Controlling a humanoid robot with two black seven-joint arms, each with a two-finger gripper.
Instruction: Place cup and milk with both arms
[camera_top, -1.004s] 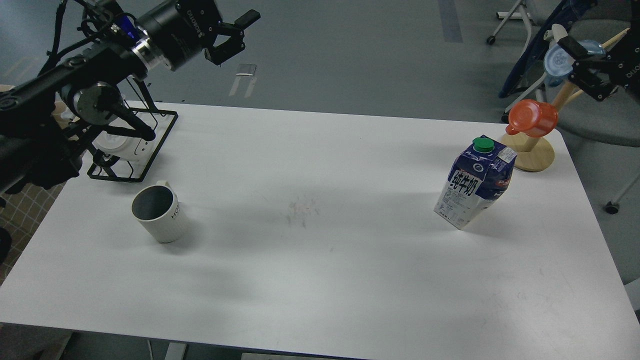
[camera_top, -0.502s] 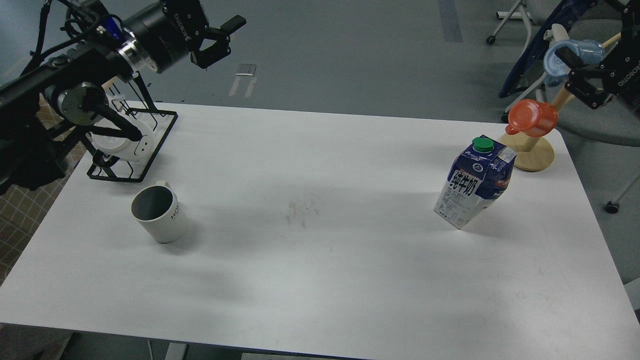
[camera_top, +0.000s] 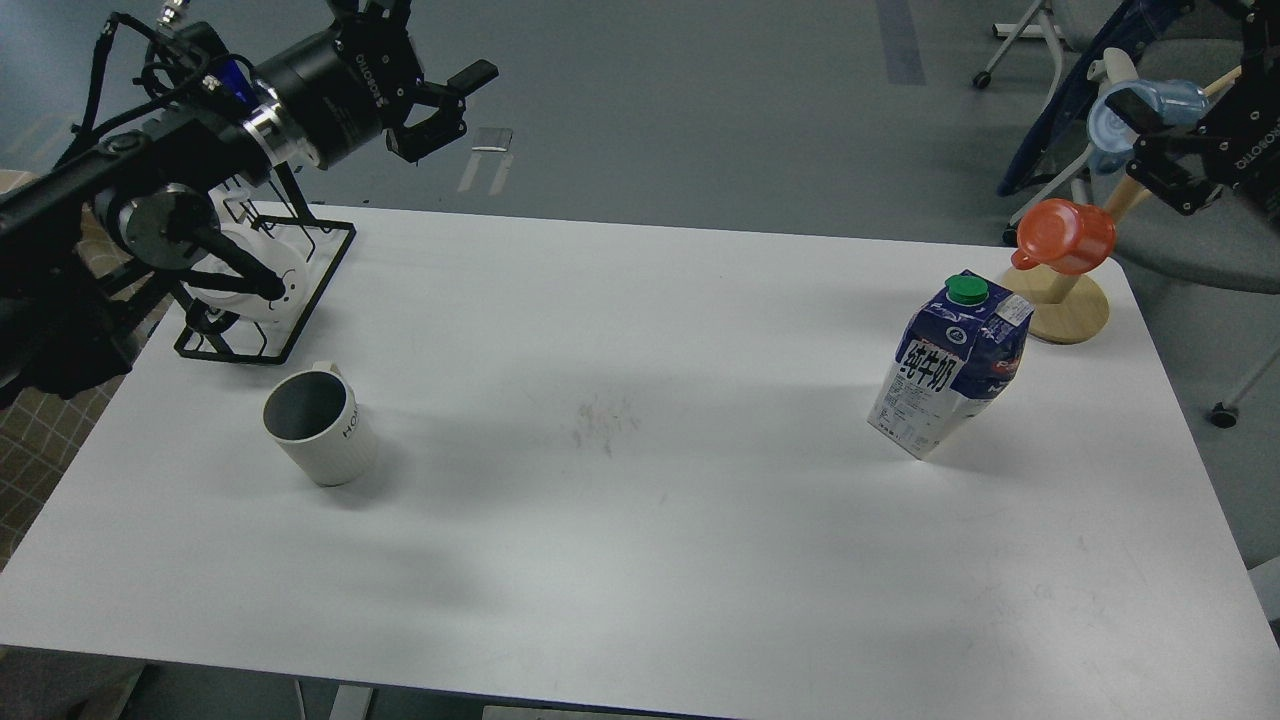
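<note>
The cup (camera_top: 320, 425), a white mug with a dark grey inside, stands upright on the left part of the white table (camera_top: 640, 560). The milk (camera_top: 950, 365), a blue-and-white carton with a green cap, stands upright on the right part. My left gripper (camera_top: 452, 100) is open and empty, high above the table's far left edge, well behind the cup. My right gripper (camera_top: 1150, 145) is open and empty, in the air beyond the far right corner, above and behind the milk.
A black wire rack (camera_top: 300, 300) with a smooth white mug stands at the far left, just behind the cup. A wooden cup stand (camera_top: 1070, 310) at the far right corner carries an orange cup (camera_top: 1065, 235) and a blue cup (camera_top: 1140, 105). Chairs stand on the floor beyond.
My left gripper has moved a little to the left and down. My right gripper has shifted slightly down. The cup and the milk have not moved.
</note>
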